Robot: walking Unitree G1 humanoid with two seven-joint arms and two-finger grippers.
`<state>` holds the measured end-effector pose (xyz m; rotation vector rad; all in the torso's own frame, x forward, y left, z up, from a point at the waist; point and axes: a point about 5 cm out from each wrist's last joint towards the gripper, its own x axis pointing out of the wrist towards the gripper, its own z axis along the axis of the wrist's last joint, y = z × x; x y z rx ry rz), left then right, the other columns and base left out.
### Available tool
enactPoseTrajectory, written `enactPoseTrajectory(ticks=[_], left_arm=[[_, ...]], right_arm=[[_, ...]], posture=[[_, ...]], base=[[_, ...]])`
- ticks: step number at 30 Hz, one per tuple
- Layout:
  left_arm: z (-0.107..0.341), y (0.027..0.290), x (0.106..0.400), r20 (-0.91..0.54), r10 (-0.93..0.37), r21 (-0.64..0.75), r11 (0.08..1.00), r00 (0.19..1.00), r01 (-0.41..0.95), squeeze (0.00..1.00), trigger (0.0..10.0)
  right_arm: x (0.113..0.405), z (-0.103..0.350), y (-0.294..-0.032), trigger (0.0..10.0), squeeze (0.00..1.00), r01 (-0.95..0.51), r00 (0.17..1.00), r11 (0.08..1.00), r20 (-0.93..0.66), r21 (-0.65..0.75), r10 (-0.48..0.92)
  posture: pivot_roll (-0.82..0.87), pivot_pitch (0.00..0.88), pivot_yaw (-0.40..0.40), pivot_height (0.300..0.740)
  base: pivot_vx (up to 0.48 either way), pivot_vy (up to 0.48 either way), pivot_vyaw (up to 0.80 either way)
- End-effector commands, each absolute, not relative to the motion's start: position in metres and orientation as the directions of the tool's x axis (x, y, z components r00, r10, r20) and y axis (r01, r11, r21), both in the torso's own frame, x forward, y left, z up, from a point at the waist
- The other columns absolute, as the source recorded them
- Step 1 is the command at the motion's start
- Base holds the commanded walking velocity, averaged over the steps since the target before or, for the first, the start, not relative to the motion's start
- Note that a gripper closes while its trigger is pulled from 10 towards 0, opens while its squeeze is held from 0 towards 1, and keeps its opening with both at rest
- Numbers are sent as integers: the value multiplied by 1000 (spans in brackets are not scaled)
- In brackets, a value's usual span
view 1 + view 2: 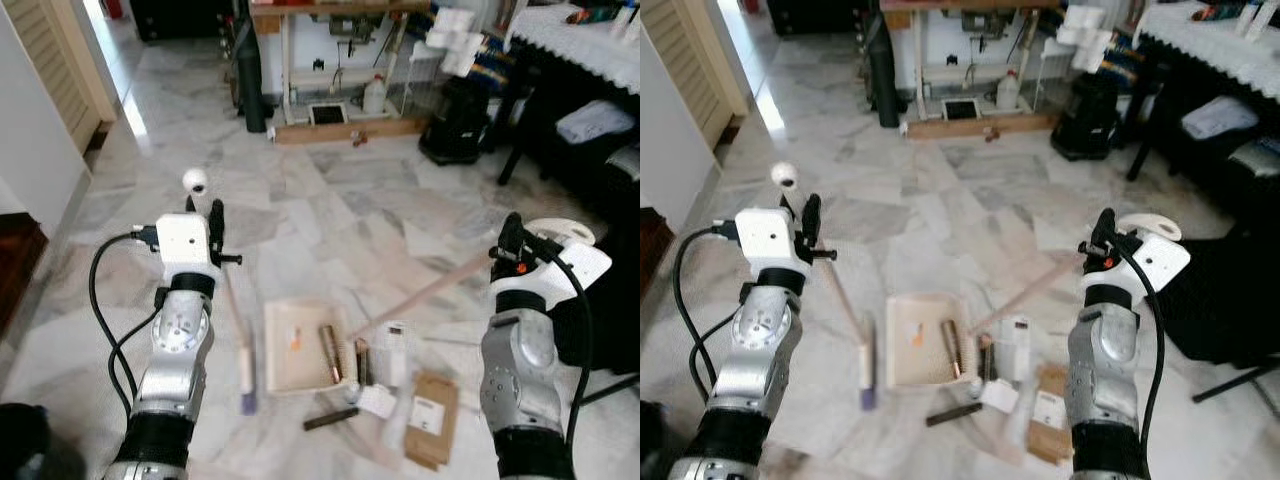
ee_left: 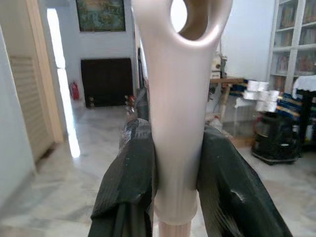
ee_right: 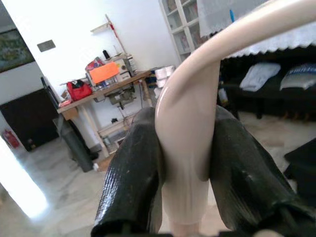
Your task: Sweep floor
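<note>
My left gripper is shut on the cream top end of a broom handle. The stick slants down to the small brush head on the marble floor. My right gripper is shut on the curved cream handle of a long-handled dustpan. Its stick runs down and left to the cream pan, which lies flat between my arms. A brown tube and an orange scrap lie in the pan. Beside the pan lie white papers, a cardboard box and a dark stick.
A wooden workbench stands ahead with a black bin to its right. A dark table with a lace cloth lines the right side. A louvred door and a wall are on the left. A black object sits by my left foot.
</note>
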<state>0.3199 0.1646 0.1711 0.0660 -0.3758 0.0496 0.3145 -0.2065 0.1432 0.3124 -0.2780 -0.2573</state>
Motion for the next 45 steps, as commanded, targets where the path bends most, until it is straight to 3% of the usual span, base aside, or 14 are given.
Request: enactPoseTrajectory(ticks=[1,9,37,45], left_arm=[[182,166,320,408,32,64,996,912,-64,0,10000],[180,167,321,389,42,29,998,920,-58,0,10000],[183,165,324,390,16,30,999,921,-30,0,10000],[180,160,323,383,-22,50,999,924,3,0,10000]], right_arm=[[318,156,-203,10000,0,169,919,915,276,367,-280],[318,156,-201,10000,0,159,922,912,273,377,-274],[321,155,-193,10000,0,128,928,912,278,391,-249],[320,154,-195,10000,0,139,927,915,275,380,-255]], posture=[[69,0,-16,740],[69,0,-17,740],[82,0,-10,740],[81,0,-8,740]], base=[[0,0,0],[0,0,0],[0,383,100],[0,0,0]])
